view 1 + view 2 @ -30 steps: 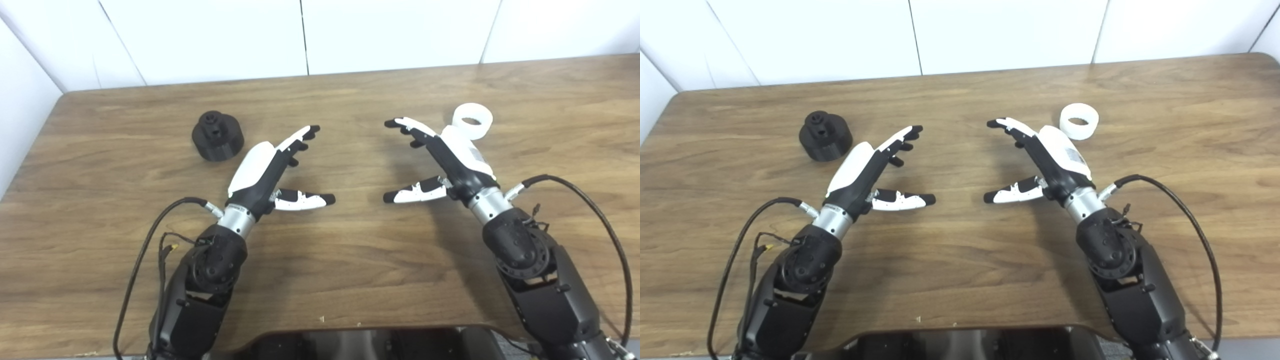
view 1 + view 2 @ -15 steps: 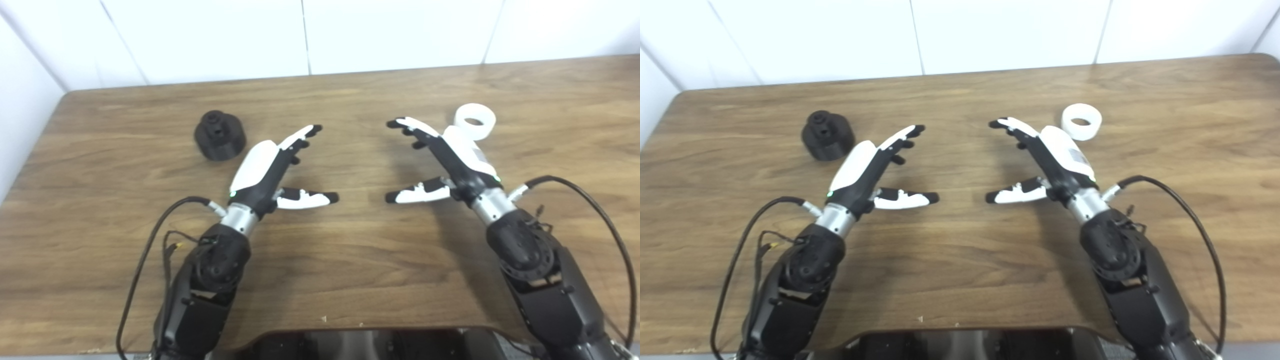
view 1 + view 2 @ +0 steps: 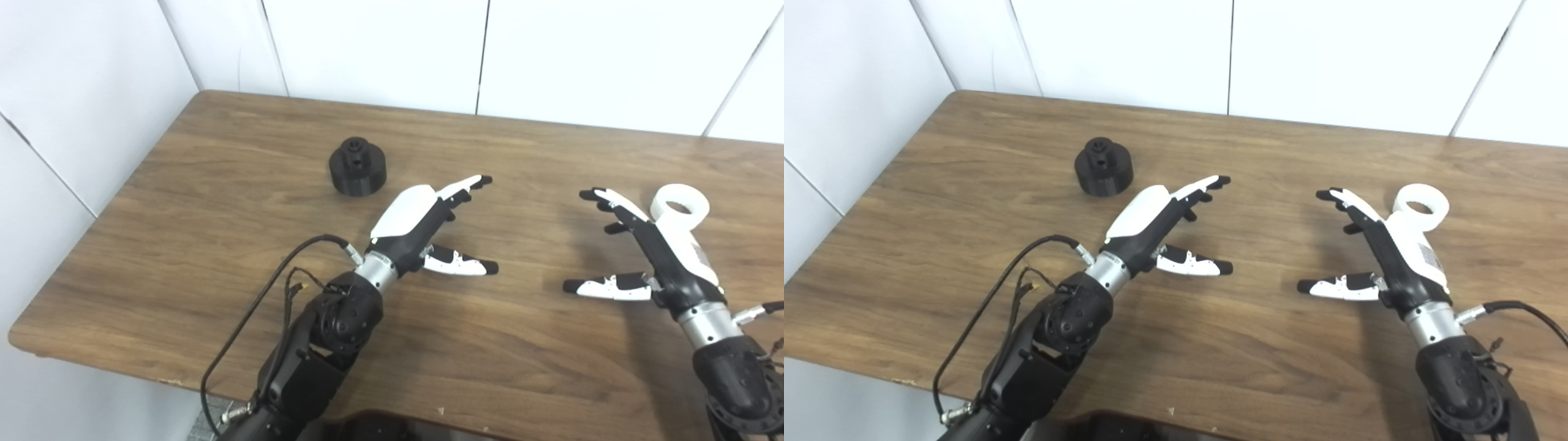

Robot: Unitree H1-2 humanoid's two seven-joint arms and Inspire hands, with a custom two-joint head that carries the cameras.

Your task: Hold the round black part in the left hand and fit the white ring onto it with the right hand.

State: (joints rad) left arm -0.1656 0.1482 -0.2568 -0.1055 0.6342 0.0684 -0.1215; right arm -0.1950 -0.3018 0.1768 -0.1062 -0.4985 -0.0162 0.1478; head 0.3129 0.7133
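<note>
The round black part (image 3: pixel 358 166) stands on the wooden table (image 3: pixel 245 202), behind and to the left of my left hand (image 3: pixel 422 223). It also shows in the right eye view (image 3: pixel 1103 166). The left hand is open and empty, fingers spread, apart from the part. The white ring (image 3: pixel 680 204) lies on the table at the right, just behind my right hand (image 3: pixel 649 251). The right hand is open and empty, thumb stretched toward the middle. The ring shows too in the right eye view (image 3: pixel 1422 207), close to the back of the right hand (image 3: pixel 1387 248).
White wall panels (image 3: pixel 380 49) stand behind the table and along its left side. The table's left corner and front edge (image 3: pixel 98 361) are in view. Black cables (image 3: pixel 257 312) run along the left forearm.
The whole picture has shifted: the camera has turned to the left and the table's left edge now shows. Both hands stay open, and the part and ring keep their places.
</note>
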